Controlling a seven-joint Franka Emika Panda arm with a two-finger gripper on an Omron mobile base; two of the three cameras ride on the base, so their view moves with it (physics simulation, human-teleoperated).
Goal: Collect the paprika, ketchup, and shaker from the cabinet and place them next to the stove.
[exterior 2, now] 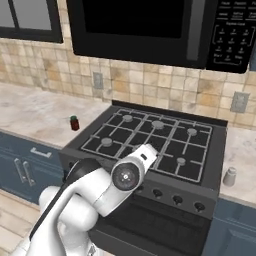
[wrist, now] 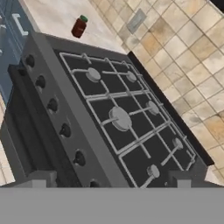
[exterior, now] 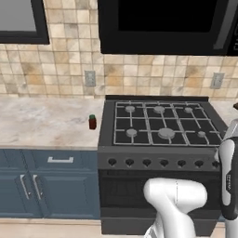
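Note:
The black stove [exterior: 160, 123] [exterior 2: 150, 140] [wrist: 127, 118] stands in the middle at counter height. The paprika [exterior: 92, 122] [exterior 2: 74, 123] [wrist: 79, 26], a small dark red jar with a green lid, stands upright on the counter just left of the stove. The shaker [exterior 2: 229, 176], pale with a rounded top, stands on the counter to the stove's right. My gripper [wrist: 111, 181] hovers over the stove's front right part, open, its fingertips [wrist: 40, 178] wide apart with nothing between them. The ketchup and the cabinet are out of view.
A black microwave [exterior: 162, 23] [exterior 2: 140, 25] hangs above the stove. Blue base cabinets [exterior: 42, 186] with silver handles sit under the marble counter [exterior: 42, 121]. A dark-framed window [exterior: 18, 21] is at the upper left. My white arm [exterior 2: 127, 175] rises in front of the oven door.

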